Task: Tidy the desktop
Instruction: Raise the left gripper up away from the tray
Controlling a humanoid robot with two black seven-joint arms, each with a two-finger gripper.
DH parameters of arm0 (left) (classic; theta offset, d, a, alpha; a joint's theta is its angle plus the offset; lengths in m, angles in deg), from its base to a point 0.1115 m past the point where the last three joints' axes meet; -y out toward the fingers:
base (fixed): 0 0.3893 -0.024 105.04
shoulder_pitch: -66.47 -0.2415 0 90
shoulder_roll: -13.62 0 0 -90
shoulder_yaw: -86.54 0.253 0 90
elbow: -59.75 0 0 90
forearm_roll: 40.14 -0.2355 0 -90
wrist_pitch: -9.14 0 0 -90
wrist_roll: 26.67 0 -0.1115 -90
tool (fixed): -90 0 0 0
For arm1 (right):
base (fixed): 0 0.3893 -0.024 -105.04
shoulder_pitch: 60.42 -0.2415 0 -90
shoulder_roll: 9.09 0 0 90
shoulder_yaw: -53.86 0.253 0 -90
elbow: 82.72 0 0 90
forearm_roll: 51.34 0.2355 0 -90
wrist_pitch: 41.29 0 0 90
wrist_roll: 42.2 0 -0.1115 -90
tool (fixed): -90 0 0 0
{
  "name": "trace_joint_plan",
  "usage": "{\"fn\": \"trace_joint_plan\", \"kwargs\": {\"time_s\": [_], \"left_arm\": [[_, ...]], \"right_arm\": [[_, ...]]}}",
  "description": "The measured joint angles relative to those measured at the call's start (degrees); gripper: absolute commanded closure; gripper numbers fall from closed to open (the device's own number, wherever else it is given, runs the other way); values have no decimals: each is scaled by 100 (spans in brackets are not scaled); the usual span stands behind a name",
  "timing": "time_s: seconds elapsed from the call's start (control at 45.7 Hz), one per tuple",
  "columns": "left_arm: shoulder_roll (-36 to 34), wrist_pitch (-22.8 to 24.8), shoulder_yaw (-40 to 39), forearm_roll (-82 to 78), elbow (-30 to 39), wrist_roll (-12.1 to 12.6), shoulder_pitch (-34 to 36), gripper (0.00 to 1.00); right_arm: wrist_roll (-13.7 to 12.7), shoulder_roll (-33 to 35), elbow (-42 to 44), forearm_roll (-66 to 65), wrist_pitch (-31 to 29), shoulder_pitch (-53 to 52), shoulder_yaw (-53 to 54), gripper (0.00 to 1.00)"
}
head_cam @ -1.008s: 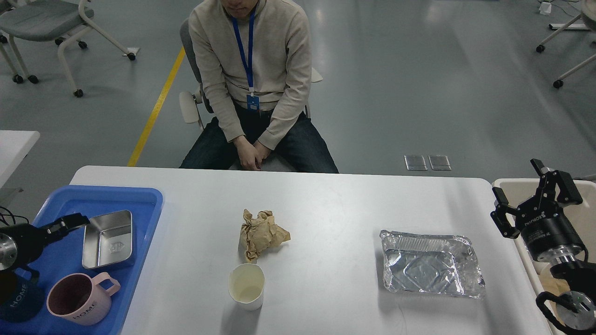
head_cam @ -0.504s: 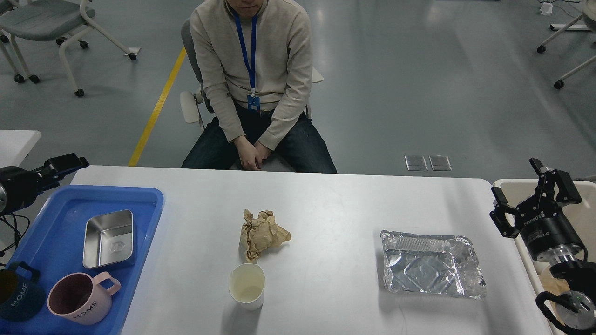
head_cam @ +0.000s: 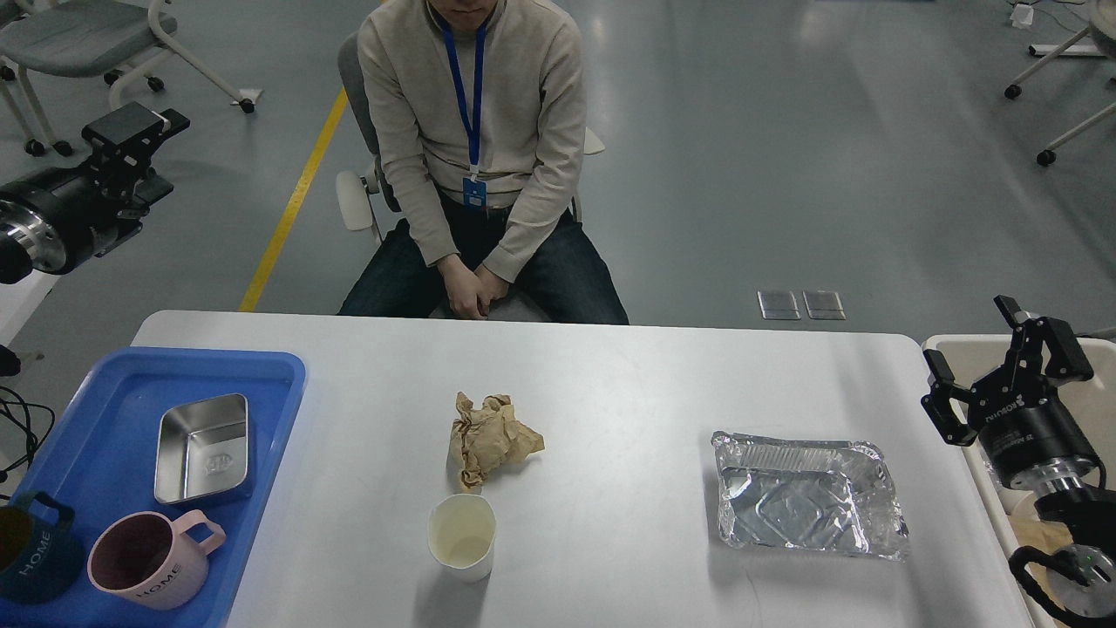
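Note:
The white desktop (head_cam: 610,375) holds a crumpled brown paper (head_cam: 490,438) at the middle, a white paper cup (head_cam: 461,536) just in front of it, and a crinkled foil tray (head_cam: 806,494) to the right. My left gripper (head_cam: 139,139) is raised high at the far left, above the floor beyond the table; its fingers cannot be told apart. My right gripper (head_cam: 1003,371) is open and empty, held over the beige bin at the table's right end.
A blue tray (head_cam: 270,410) at the left holds a steel box (head_cam: 202,447), a pink mug (head_cam: 148,560) and a dark mug (head_cam: 30,558). A beige bin (head_cam: 950,349) stands at the right. A seated person (head_cam: 475,157) faces the far edge.
My left arm has risen from over the blue tray, up and back past the table's left corner. The right arm has barely moved. The things on the table have not moved.

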Motion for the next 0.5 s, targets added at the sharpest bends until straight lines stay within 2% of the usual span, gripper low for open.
{"fn": "trace_joint_plan", "kwargs": {"time_s": [0.175, 0.197, 0.372, 0.504], "left_arm": [[175, 4, 9, 139, -179, -80, -4, 6], [207, 35, 23, 139, -219, -99, -4, 4], [268, 163, 39, 121, -388, -309, -5, 3], [306, 261, -30, 147, -421, -332, -153, 3]], "right_arm": [[-10, 77, 15, -1, 0, -26, 0, 0], [-15, 83, 16, -1, 0, -33, 0, 0], [-33, 242, 17, -1, 0, -55, -2, 0], [-35, 468, 17, -1, 0, -67, -59, 0]]}}
